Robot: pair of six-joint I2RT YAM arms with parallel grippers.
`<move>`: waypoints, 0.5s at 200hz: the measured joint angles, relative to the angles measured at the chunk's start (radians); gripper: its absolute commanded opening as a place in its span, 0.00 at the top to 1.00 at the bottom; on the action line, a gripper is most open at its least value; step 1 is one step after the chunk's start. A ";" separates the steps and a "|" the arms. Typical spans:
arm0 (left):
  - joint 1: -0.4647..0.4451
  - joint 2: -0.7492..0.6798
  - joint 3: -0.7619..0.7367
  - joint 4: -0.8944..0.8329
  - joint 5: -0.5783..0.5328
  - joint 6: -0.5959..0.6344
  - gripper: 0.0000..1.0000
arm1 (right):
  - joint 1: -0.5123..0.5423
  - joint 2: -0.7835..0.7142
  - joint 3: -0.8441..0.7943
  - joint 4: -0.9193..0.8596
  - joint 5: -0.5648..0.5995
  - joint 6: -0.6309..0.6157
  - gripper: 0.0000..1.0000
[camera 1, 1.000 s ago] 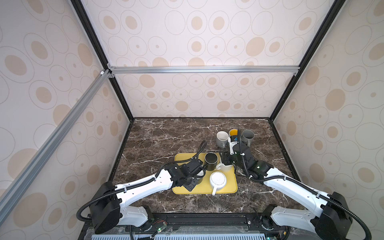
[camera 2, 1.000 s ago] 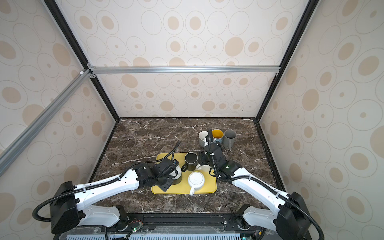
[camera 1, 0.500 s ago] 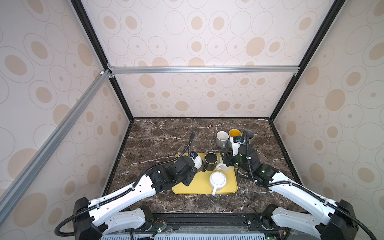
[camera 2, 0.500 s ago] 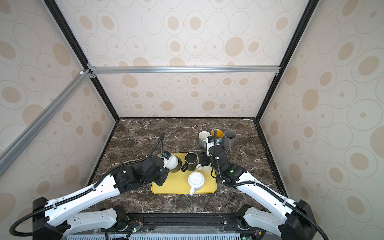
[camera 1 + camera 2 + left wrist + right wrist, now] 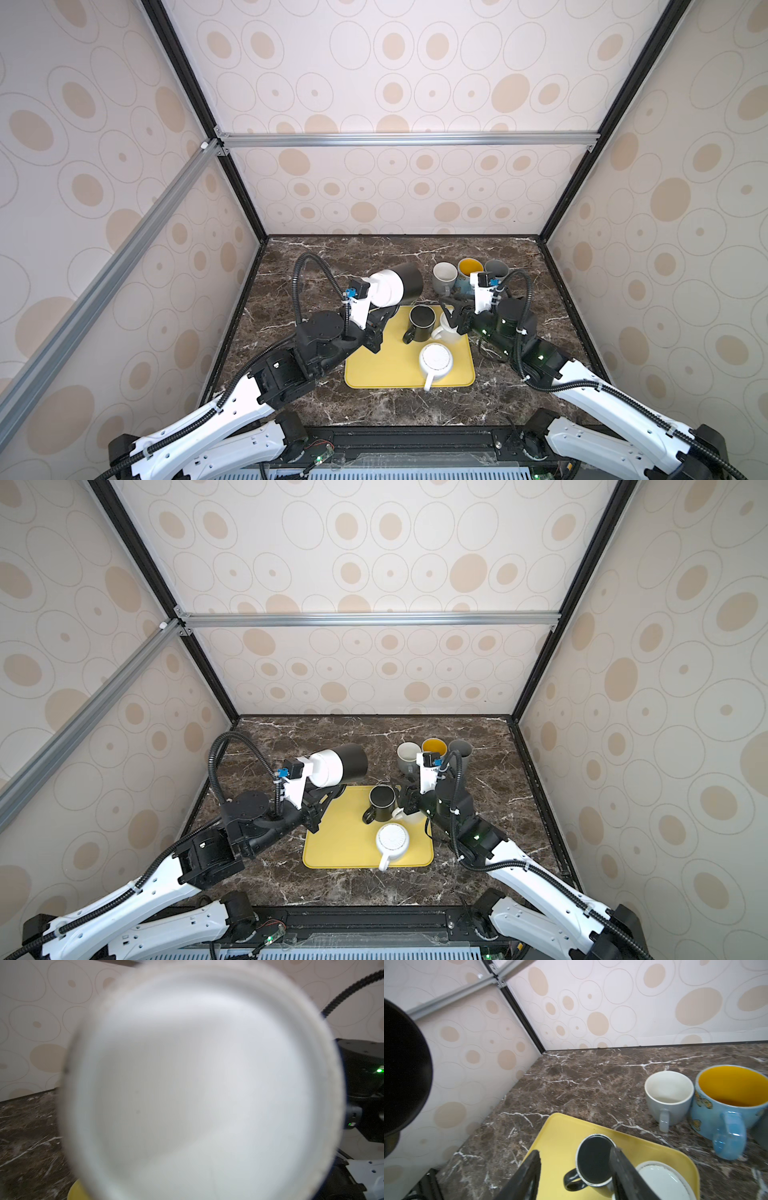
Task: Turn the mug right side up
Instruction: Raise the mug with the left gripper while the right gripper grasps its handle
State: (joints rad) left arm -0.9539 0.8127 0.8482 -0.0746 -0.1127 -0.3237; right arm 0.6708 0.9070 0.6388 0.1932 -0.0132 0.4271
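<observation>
The mug [image 5: 390,284] [image 5: 338,764] has a white half and a black half. It hangs tilted on its side above the back left corner of the yellow tray [image 5: 374,374] [image 5: 332,845]. My left gripper [image 5: 380,318] [image 5: 328,798] is under it and shut on it; its fingers are hidden. In the left wrist view the mug [image 5: 199,1084] is a blurred white disc filling the picture. My right gripper [image 5: 451,318] [image 5: 576,1152] stands open above the tray's back right, over a white mug next to a black one [image 5: 422,320] [image 5: 593,1159]. Nothing is between its fingers.
A white mug [image 5: 435,359] lies upside down on the tray's front part, and another white mug [image 5: 444,332] stands under my right gripper. Three upright mugs stand at the back right: pale grey [image 5: 444,276], blue with yellow inside [image 5: 469,268], grey [image 5: 496,270].
My left gripper has lifted the mug off the tray and carried it up and back, tipping it onto its side. My right gripper has drawn back a little.
</observation>
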 measured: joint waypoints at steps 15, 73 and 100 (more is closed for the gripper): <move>0.002 0.002 -0.022 0.063 0.046 -0.005 1.00 | -0.001 -0.013 -0.034 0.071 -0.062 0.018 0.43; 0.043 0.016 -0.095 0.274 0.191 -0.077 1.00 | -0.009 -0.035 -0.067 0.266 -0.283 0.071 0.41; 0.075 0.016 -0.137 0.375 0.250 -0.137 1.00 | -0.011 -0.061 -0.086 0.348 -0.359 0.103 0.42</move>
State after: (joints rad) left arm -0.8791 0.8284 0.7109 0.3008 0.1371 -0.4603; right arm 0.6594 0.8455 0.5529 0.5411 -0.3717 0.5297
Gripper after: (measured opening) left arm 0.166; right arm 0.581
